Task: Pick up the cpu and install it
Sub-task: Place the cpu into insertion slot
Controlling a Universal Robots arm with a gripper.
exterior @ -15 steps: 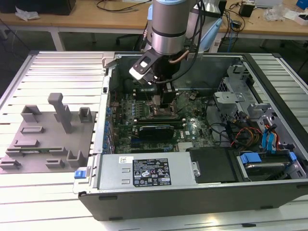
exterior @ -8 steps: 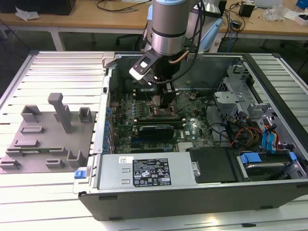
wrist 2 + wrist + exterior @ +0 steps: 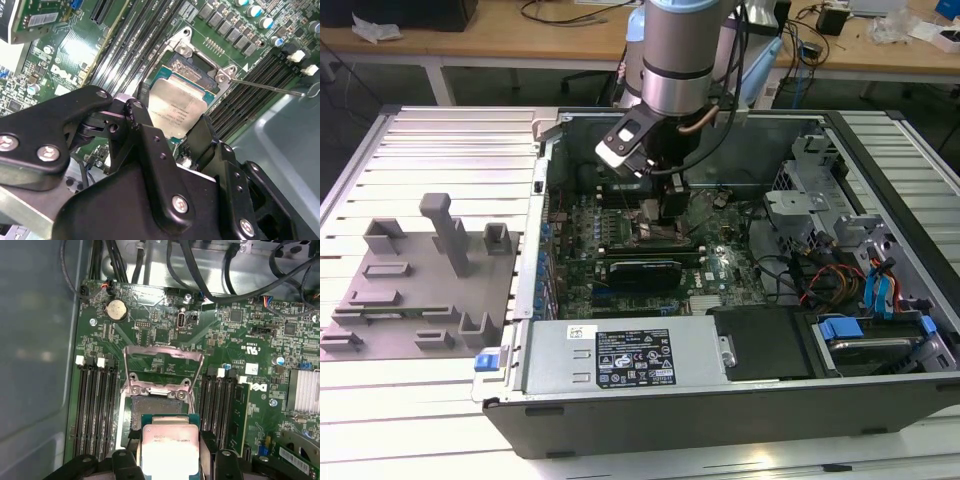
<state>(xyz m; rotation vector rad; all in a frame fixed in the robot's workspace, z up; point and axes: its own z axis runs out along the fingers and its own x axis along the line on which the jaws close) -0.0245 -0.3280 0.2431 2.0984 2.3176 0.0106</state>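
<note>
Edges of the cpu (image 3: 170, 445) sit pinched in the tool (image 3: 172, 462), level above the socket (image 3: 150, 407), at the case's (image 3: 620, 420) ten o'clock.

In the second wrist view the hand (image 3: 170, 126) covers one edge of the cpu (image 3: 176, 106). In the first wrist view the picture's edge cuts the cpu off, and it hides part of the socket (image 3: 150, 404).

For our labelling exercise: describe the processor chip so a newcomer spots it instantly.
Find the open computer case, then its green circuit board. Between the memory slots, the gripper holds a flat square chip over the socket. Its silvery top stands out among dark neighbours.
</note>
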